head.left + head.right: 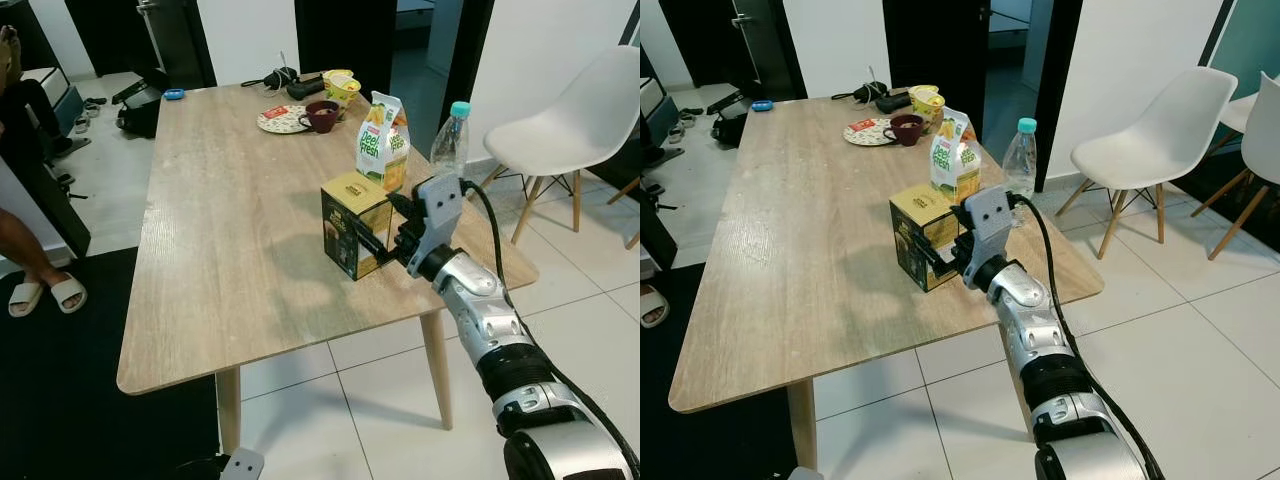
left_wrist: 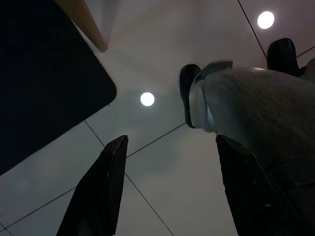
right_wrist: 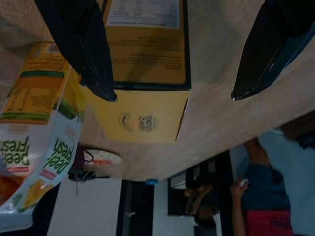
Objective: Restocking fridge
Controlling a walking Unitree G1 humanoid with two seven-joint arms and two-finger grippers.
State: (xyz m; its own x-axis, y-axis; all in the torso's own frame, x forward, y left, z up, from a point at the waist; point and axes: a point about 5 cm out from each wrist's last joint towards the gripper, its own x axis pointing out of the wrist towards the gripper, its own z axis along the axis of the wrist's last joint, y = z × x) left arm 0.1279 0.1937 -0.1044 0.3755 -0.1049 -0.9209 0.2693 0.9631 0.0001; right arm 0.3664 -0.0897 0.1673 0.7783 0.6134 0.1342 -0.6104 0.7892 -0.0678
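A black and yellow box (image 1: 355, 225) stands upright near the right edge of the wooden table (image 1: 220, 260). Just behind it are a Deel Fresh juice carton (image 1: 383, 140) and a clear water bottle (image 1: 451, 145) with a teal cap. My right gripper (image 1: 386, 236) is at the box's near right side, open. In the right wrist view its fingers (image 3: 78, 49) straddle the box (image 3: 147, 115) without closing on it, and the carton (image 3: 34, 137) lies beside. My left gripper (image 2: 171, 140) hangs open over the tiled floor beside my leg.
At the table's far end are a plate (image 1: 283, 120), a maroon cup (image 1: 322, 115), a yellow bowl (image 1: 341, 85) and cables. A white chair (image 1: 570, 130) stands to the right. A person's sandalled feet (image 1: 45, 292) rest at the left by a black mat (image 1: 60, 400).
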